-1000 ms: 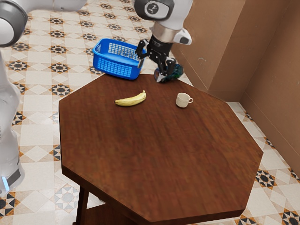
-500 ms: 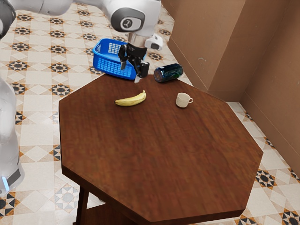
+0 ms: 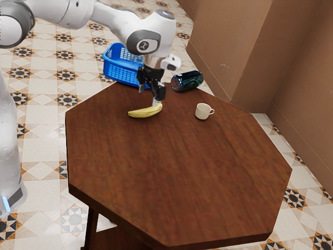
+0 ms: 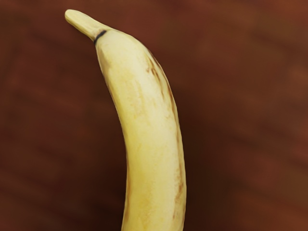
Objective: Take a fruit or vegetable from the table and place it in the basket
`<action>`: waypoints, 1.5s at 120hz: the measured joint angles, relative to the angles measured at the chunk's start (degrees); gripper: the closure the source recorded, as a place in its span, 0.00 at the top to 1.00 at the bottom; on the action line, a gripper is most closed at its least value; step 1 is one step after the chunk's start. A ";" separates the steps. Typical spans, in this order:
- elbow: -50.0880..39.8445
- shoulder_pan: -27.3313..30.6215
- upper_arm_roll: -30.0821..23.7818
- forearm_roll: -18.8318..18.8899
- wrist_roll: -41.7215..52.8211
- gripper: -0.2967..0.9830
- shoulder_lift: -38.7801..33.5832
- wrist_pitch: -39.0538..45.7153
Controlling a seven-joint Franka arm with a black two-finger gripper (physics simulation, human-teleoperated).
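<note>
Gripper [image 3: 149, 97], fingers parted, is hovering at one banana [image 3: 145, 112]; cup [image 3: 202, 111] is standing apart; dark cylinder [image 3: 183, 82] is lying sideways; blue basket [image 3: 118, 72] is sitting behind.

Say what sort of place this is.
Probably a room in a home, simulated: patterned tile floor, plain brown wall, and a many-sided wooden table with a banana and a small cup.
</note>
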 joint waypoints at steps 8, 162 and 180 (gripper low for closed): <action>-0.74 0.30 0.46 -0.68 0.78 0.77 0.19 2.32; -5.85 0.29 2.39 -5.36 6.49 0.77 4.72 16.97; -6.02 0.24 2.39 -5.39 6.64 0.76 5.03 17.17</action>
